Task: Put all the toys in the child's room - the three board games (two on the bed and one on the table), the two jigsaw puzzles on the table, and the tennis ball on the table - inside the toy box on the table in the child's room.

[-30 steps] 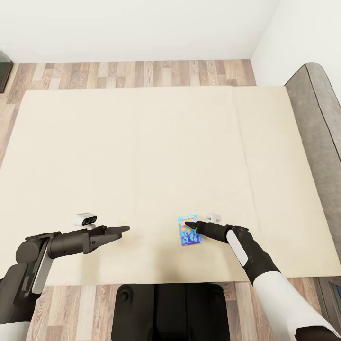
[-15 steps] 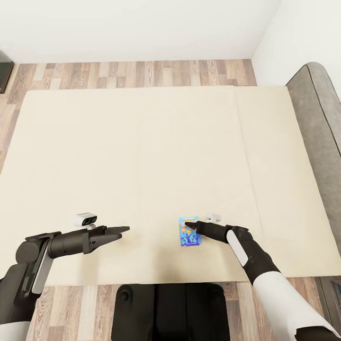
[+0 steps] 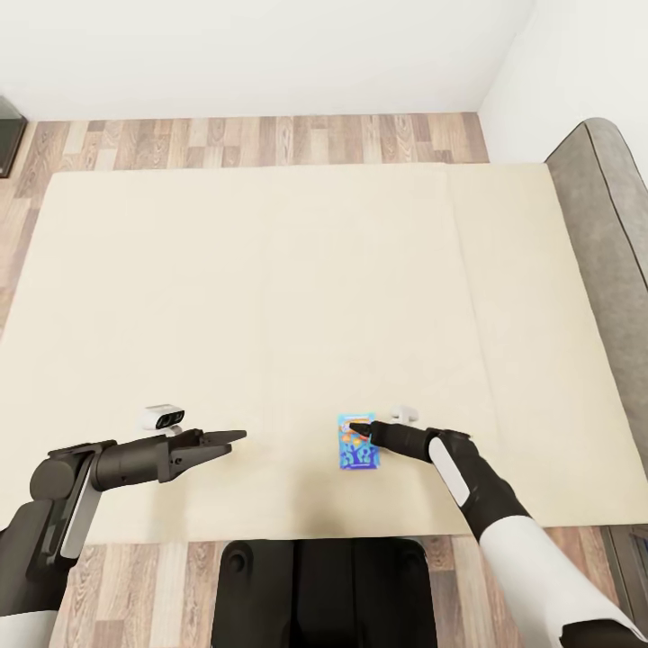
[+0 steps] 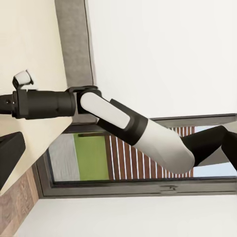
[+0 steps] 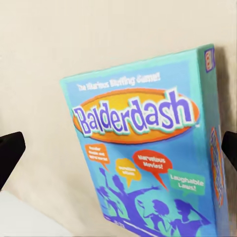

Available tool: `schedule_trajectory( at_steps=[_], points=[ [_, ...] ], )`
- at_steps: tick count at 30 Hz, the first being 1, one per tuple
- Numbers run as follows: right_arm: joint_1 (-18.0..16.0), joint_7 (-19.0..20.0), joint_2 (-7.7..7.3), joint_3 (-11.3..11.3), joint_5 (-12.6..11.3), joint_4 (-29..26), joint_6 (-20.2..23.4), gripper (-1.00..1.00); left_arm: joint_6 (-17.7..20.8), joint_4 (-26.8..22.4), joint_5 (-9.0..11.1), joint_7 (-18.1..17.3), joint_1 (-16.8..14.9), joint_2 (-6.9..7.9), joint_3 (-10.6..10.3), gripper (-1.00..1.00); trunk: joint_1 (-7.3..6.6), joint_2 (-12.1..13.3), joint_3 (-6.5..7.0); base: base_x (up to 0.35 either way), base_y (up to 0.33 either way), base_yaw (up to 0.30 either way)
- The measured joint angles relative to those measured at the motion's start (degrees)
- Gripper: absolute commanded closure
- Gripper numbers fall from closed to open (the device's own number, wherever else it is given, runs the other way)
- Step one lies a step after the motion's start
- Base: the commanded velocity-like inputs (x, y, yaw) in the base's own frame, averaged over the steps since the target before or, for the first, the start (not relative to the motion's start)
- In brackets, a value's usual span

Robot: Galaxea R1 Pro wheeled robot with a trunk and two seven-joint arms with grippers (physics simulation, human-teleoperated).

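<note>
A small blue board game [image 3: 359, 453] lettered Balderdash [image 5: 143, 148] lies flat on the cream bed [image 3: 270, 270], close to its near edge. My right gripper [image 3: 357, 430] is over the box's far end and stands open. In the right wrist view its black fingertips [image 5: 10, 153] sit to either side of the box; one is level with the box's side, the other apart from it. My left gripper [image 3: 236, 437] hovers over bare mattress well to the left, pointing toward the box, open and holding nothing. Both of its fingers [image 4: 10, 153] show in the left wrist view.
The grey headboard [image 3: 603, 252] runs along the bed's right side. Wood plank floor [image 3: 270, 139] and a white wall lie beyond the bed. My dark base [image 3: 324, 585] stands against the near edge. The left wrist view looks across at my right arm [image 4: 128, 128].
Almost nothing. The whole picture has shifted very slightly, and both arms hold their places, the right gripper still over the blue box.
</note>
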Motion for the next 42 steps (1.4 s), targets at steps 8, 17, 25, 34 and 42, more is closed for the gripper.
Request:
schedule_trajectory(
  at_steps=[8, 17, 25, 34, 42],
  points=[
    [0.0, -0.1, -0.01, 2.7, 0.1, 0.0, -0.1, -1.0, 0.0, 0.0, 0.0, 0.0, 0.0, 0.0, 0.0, -1.0, 0.0, 0.0, 0.0, 0.0, 0.031, 0.0],
    [0.0, -0.1, -0.03, 2.9, 0.1, 0.0, -0.1, -1.0, 0.0, 0.0, 0.0, 0.0, 0.0, 0.0, 0.1, -1.0, 0.0, 0.0, 0.0, 0.0, 0.032, 0.0],
    [0.0, -0.1, -0.04, 2.9, 0.1, 0.0, -0.1, -1.0, 0.0, 0.0, 0.0, 0.0, 0.0, 0.0, 0.0, -1.0, 0.0, 0.0, 0.0, 0.0, 0.053, 0.0],
    [0.0, -0.1, 0.01, 2.9, 0.1, 0.0, -0.1, -1.0, 0.0, 0.0, 0.0, 0.0, 0.0, 0.0, 0.0, -1.0, 0.0, 0.0, 0.0, 0.0, 0.041, 0.0],
    [0.0, -0.1, -0.04, 2.9, 0.1, 0.0, 0.0, -1.0, 0.0, 0.0, 0.0, 0.0, 0.0, 0.0, 0.0, -1.0, 0.0, 0.0, 0.0, 0.0, 0.017, 0.0]
  ],
)
